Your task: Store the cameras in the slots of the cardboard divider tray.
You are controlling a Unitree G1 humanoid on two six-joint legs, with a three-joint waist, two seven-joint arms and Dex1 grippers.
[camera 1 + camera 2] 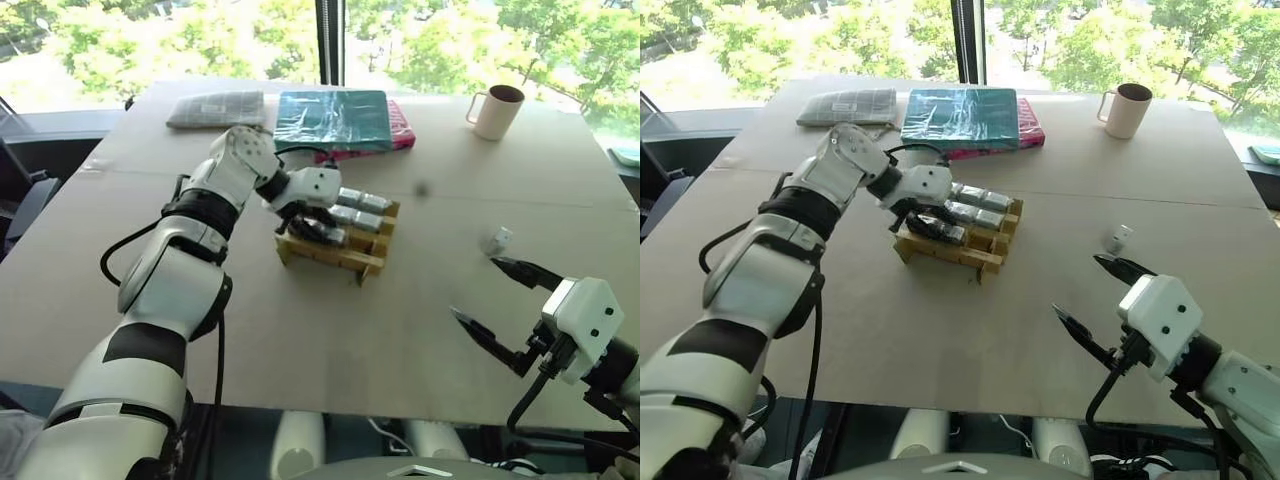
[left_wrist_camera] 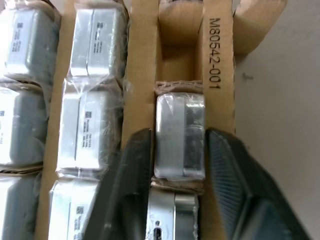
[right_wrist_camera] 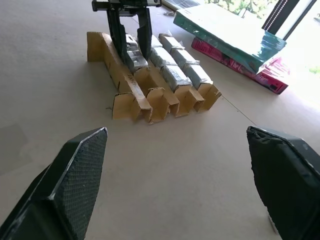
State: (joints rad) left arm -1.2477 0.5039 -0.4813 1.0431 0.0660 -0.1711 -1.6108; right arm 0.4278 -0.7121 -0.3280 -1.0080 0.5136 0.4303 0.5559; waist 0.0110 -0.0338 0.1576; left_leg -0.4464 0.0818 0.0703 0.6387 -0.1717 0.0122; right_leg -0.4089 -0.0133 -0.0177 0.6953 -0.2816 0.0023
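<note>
1. The left arm bends over the table and points its left gripper down into the cardboard tray.
2. Its two black fingers stand on each side of one wrapped camera that sits in a slot of the tray's near row. The fingers are a little apart, and I cannot tell if they squeeze the camera.
3. The tray sits near the middle of the table. The left wrist view shows eight cameras in it, and one slot in the near row has nothing in it.
4. One small camera lies alone on the table, to the right.
5. The right gripper hangs over the near right of the table, wide open, holding nothing.
6. The table is plain tan. At its far side lie a grey cloth, a teal book on a pink one, and one beige mug. Green trees show through the window behind.
</note>
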